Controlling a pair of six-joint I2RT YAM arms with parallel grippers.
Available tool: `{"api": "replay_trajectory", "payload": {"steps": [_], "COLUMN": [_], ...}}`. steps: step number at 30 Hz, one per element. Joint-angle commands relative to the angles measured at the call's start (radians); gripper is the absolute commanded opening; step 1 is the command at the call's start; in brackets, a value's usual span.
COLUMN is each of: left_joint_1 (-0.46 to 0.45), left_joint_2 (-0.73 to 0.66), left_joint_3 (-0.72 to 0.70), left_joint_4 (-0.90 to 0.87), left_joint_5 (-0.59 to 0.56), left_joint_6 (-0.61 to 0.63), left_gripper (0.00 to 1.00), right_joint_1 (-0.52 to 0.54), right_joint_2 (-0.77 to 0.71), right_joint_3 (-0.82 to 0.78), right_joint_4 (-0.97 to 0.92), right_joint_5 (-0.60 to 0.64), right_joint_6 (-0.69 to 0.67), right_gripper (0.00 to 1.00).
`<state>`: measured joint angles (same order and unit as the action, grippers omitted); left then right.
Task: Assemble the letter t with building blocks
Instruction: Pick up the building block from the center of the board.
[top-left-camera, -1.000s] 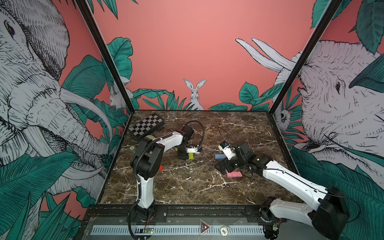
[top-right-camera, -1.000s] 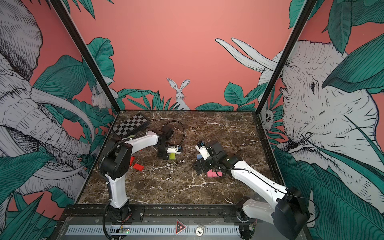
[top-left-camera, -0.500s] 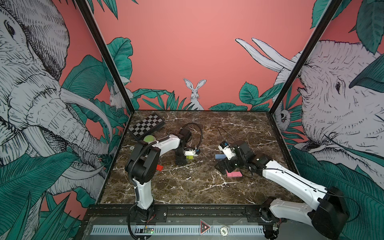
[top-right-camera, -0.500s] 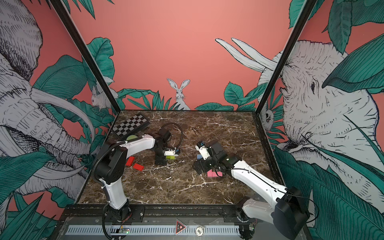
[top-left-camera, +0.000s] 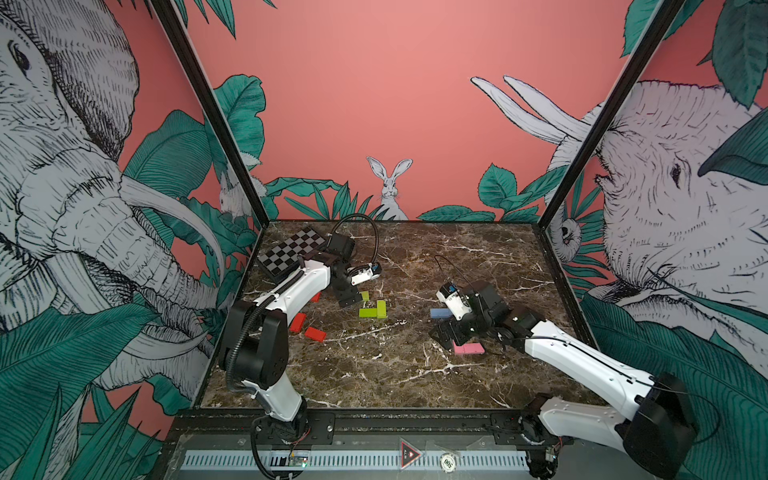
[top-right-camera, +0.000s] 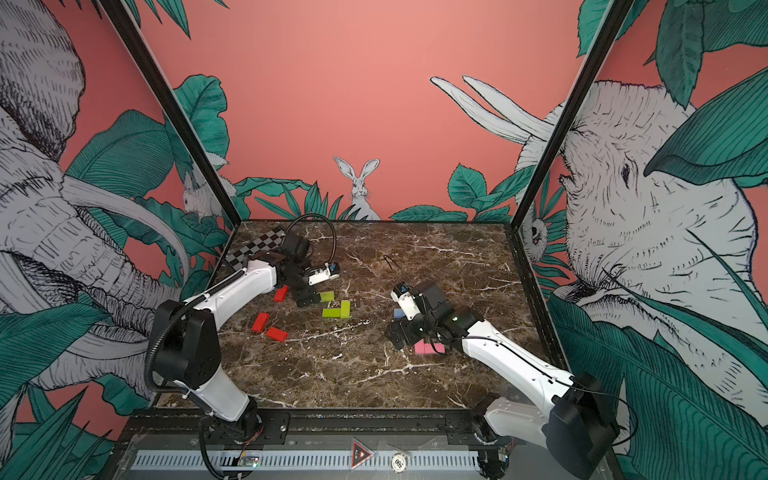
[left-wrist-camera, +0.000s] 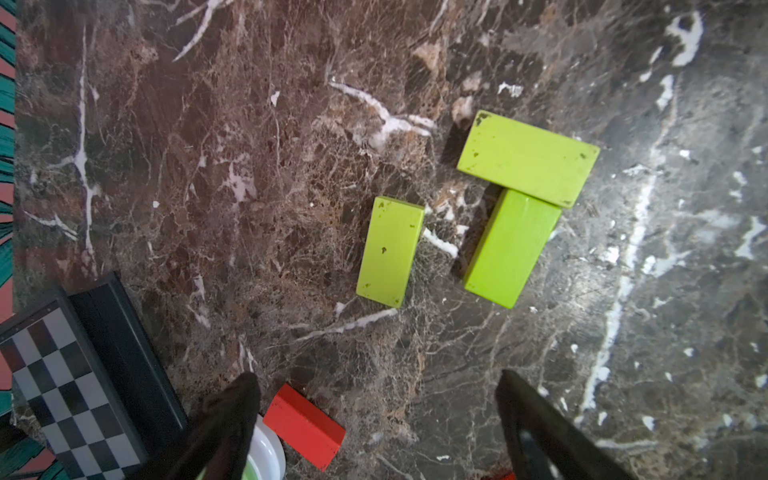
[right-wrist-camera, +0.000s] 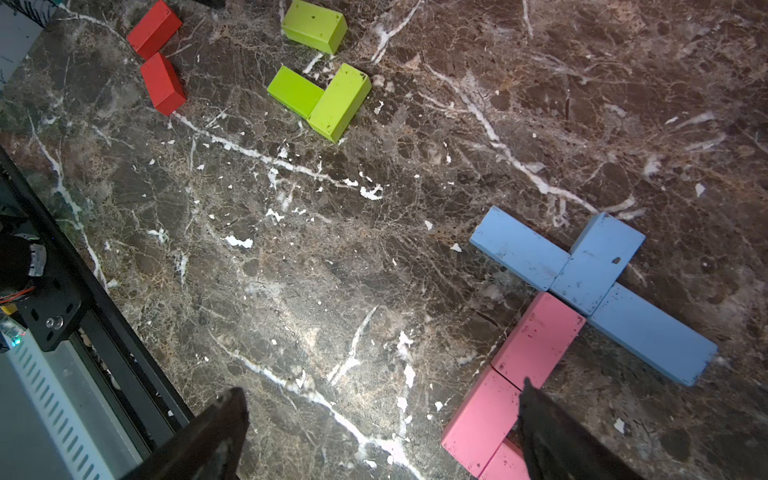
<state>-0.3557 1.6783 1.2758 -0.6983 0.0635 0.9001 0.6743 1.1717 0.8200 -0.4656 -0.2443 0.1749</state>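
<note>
Left gripper (left-wrist-camera: 376, 378) hangs over the tabletop (left-wrist-camera: 249, 166), jaws wide apart, nothing between them. Our landmark is the green pair (left-wrist-camera: 525, 160): one block lying crosswise, a second butted against its long side as a stem. The loose green (left-wrist-camera: 390, 251) lies just beside the pair, parallel to the stem and not touching. A red block (left-wrist-camera: 305, 432) sits near the pair, on the gripper's side.

Well apart from the pair, the right gripper (right-wrist-camera: 380, 388) also stands open and empty. One finger is above the end of the pink row (right-wrist-camera: 538, 340), which butts the blue crossbar (right-wrist-camera: 594, 266). To us, that t looks close to done.

We judge the green letter to be the step in hand, with its stem one block short. Next we'd want the left jaws down across the loose green's narrow width. Then it should be lifted and set end to end with the stem, without nudging the crosswise block.
</note>
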Motion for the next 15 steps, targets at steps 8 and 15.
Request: {"api": "replay_trajectory", "payload": {"steps": [8, 15], "left_joint_1": [0.017, 0.008], "left_joint_2": [0.146, 0.232], "left_joint_3": [0.152, 0.223], "left_joint_4": [-0.097, -0.132], "left_joint_5": [0.068, 0.098], "left_joint_6": [0.032, 0.030], "left_gripper": [0.83, 0.80], "right_joint_1": [-0.001, -0.001], "right_joint_2": [0.005, 0.017], "right_joint_3": [-0.001, -0.004], "right_joint_4": [-0.003, 0.000], "right_joint_5": [-0.003, -0.004], "right_joint_6": [-0.008, -0.009], "right_gripper": [0.98, 0.98]}}
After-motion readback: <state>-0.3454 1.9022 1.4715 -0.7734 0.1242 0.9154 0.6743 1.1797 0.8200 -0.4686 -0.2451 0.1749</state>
